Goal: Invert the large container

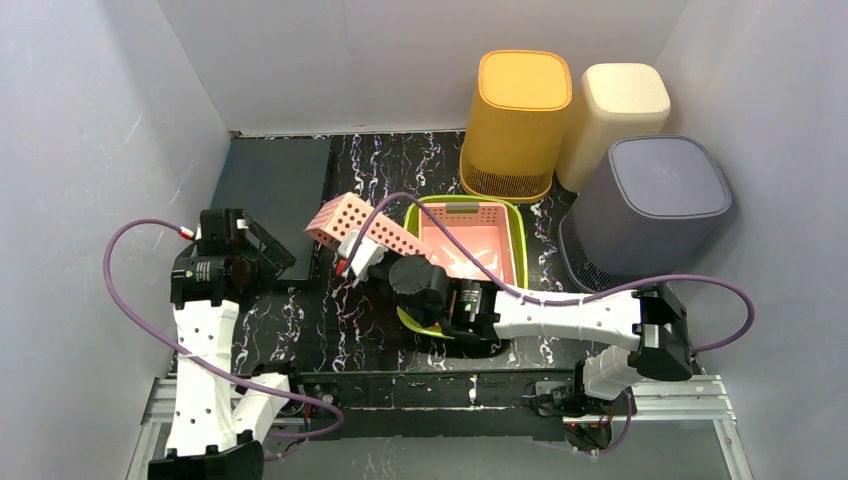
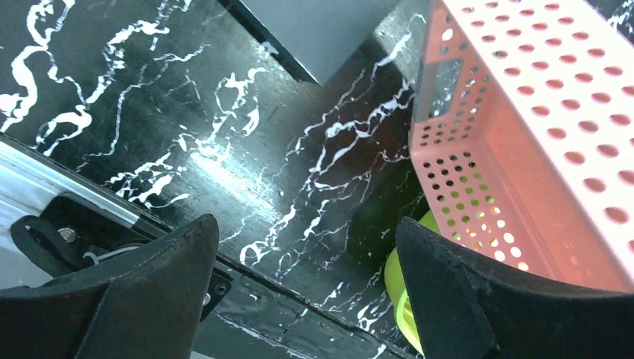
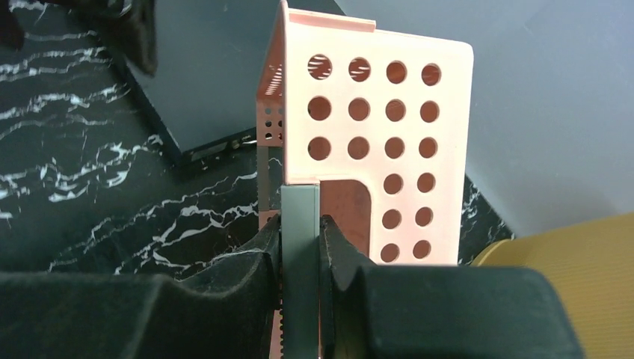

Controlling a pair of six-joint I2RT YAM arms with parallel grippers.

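The marbled black table (image 1: 300,330) is being taken up at its far right corner by three bins: grey (image 1: 650,200), orange (image 1: 515,120) and cream (image 1: 620,110). The pink perforated container (image 1: 365,228) is being held tilted, left side raised, over the green basket (image 1: 521,245). Its grey handle (image 3: 300,262) is being pinched by the right gripper (image 3: 300,224). The left gripper (image 2: 306,239) is being held spread wide beside the container, gripping nothing.

Marbled table (image 1: 290,320), green basket (image 1: 521,250), grey board (image 1: 275,185)
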